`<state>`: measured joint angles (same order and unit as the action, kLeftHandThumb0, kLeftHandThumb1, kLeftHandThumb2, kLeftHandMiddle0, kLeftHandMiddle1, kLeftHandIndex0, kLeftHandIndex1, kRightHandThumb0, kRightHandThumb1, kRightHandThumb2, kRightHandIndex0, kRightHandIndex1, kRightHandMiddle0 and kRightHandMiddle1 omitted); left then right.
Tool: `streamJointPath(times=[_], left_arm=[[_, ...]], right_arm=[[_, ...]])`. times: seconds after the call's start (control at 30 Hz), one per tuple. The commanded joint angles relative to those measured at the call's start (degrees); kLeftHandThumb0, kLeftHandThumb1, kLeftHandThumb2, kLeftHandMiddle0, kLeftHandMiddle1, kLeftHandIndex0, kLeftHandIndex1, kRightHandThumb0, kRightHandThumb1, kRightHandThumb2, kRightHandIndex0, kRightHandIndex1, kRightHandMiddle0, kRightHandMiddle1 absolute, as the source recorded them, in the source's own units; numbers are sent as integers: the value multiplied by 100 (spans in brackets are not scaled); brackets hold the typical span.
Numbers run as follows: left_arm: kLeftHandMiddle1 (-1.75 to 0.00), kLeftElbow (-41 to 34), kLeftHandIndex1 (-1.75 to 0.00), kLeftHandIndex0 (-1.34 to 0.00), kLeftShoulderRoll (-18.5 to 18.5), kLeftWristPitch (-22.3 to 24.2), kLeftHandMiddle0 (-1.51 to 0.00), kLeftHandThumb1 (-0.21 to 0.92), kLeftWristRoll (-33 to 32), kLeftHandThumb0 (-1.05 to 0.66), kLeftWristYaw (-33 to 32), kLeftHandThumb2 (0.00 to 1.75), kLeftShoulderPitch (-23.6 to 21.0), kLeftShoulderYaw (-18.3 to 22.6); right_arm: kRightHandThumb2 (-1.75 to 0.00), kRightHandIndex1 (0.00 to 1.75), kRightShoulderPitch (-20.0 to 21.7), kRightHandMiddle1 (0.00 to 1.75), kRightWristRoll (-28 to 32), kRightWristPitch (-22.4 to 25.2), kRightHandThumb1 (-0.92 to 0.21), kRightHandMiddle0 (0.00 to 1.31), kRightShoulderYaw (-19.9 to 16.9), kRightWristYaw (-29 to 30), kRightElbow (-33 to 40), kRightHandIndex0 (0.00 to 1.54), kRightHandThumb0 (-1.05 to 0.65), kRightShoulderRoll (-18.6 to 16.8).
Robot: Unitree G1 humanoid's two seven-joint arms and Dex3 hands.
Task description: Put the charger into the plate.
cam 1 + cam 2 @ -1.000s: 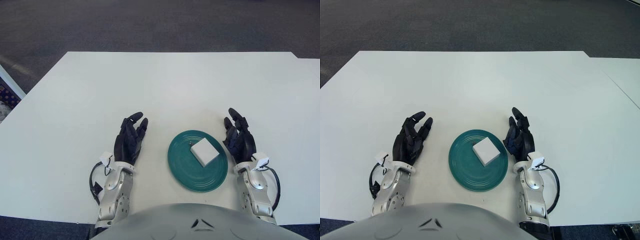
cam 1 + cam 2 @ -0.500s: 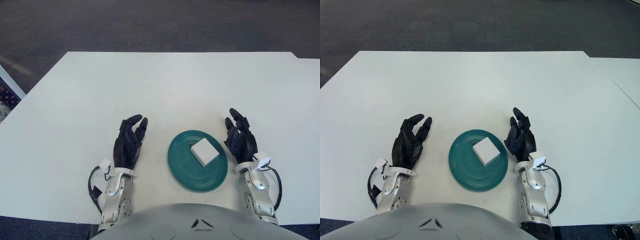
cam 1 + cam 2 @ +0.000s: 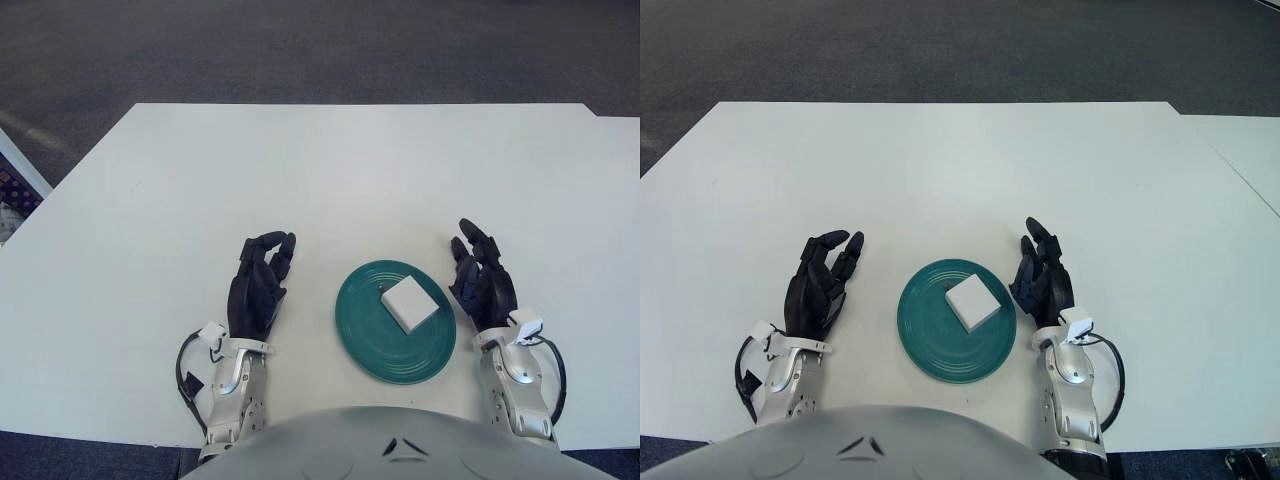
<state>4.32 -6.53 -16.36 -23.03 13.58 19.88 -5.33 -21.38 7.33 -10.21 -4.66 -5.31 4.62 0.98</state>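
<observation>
A white square charger (image 3: 409,304) lies inside the teal plate (image 3: 372,343) on the white table, toward the plate's far right part. My left hand (image 3: 260,282) rests on the table left of the plate, fingers relaxed and empty. My right hand (image 3: 481,277) rests just right of the plate's rim, fingers extended and empty. Neither hand touches the charger or the plate.
The white table (image 3: 330,170) stretches far ahead of the plate. A second table edge (image 3: 1240,150) adjoins at the right. Dark carpet lies beyond the far edge.
Both hands have drawn back slightly toward my body. The left hand's fingers have curled a little. The charger and plate have not moved.
</observation>
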Motion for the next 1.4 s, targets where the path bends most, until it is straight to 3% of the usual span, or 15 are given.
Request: streamJointPath(times=[0.0, 0.17, 0.37, 0.7, 1.03, 1.27, 1.37], left_arm=[[-3, 610, -132, -12, -97, 25, -33, 92, 134, -98, 66, 82, 13, 65], [-1, 847, -114, -4, -79, -185, -29, 92, 361, -102, 104, 87, -66, 91], [0, 1146, -104, -1, -101, -320, -28, 92, 382, -104, 186, 88, -254, 229], [-2, 1393, -110, -12, -215, 37, -31, 92, 109, -99, 137, 86, -916, 555], [0, 1761, -106, -11, -51, -160, -28, 92, 300, -97, 391, 89, -1539, 587], [0, 1932, -94, -4, -63, -326, -23, 92, 549, -97, 343, 90, -1655, 601], [-1, 1785, -94, -6, -62, -178, -24, 92, 633, -96, 263, 90, -1550, 560]], right_arm=[[-91, 0, -493, 39, 24, 210, -92, 0, -3, -83, -85, 9, -84, 51], [-91, 0, -497, 42, 51, 165, -92, 0, -32, -80, -134, 10, -84, 19], [-91, 1, -380, 46, 77, 175, -92, 0, -93, -36, -255, 11, -83, -1], [-90, 0, 402, 46, 72, 362, -92, 0, -225, 4, -765, 10, -84, 97], [-91, 0, 844, 44, -46, 112, -92, 0, -314, 122, -1045, 8, -85, 117], [-92, 0, 967, 45, -47, -13, -92, 0, -324, 163, -1103, 8, -85, 131], [-92, 0, 1049, 45, -19, -96, -92, 0, -345, 162, -1224, 8, -85, 127]])
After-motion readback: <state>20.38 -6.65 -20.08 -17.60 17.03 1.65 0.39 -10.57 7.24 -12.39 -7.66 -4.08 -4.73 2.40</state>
